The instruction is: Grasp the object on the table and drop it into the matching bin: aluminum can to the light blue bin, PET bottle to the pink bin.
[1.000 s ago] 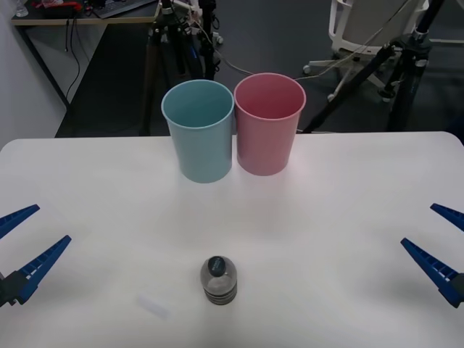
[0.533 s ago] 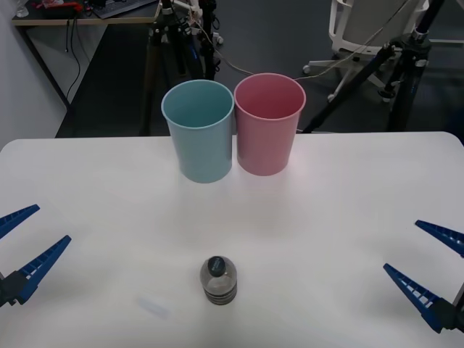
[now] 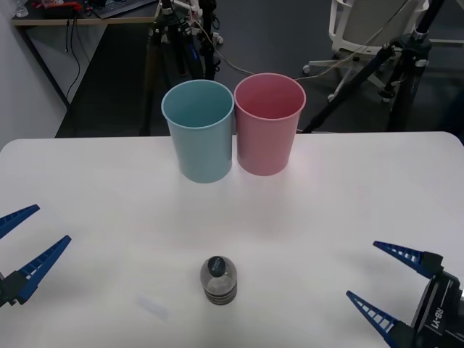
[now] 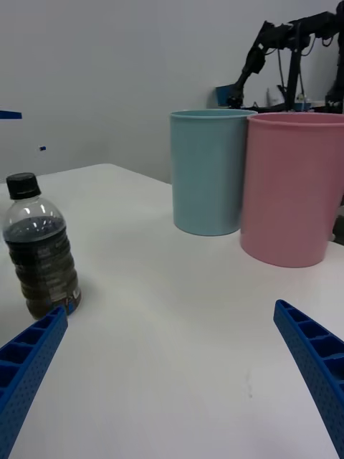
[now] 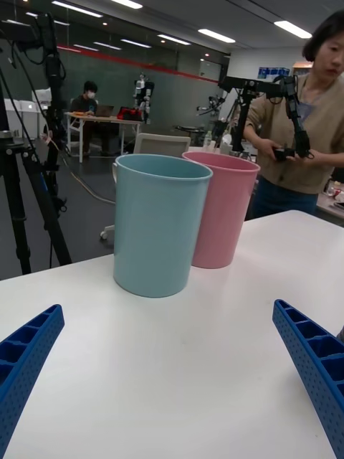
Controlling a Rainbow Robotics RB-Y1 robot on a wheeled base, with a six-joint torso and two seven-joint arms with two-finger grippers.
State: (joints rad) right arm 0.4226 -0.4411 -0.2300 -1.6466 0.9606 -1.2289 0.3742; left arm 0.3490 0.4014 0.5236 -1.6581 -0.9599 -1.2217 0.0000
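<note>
While the left gripper stays parked and open at the table's left edge, the right gripper has slid inward toward the PET bottle, jaws spread wide. Upright near the front edge, the bottle looks due for a right-hand grasp, then the pink bin.
</note>
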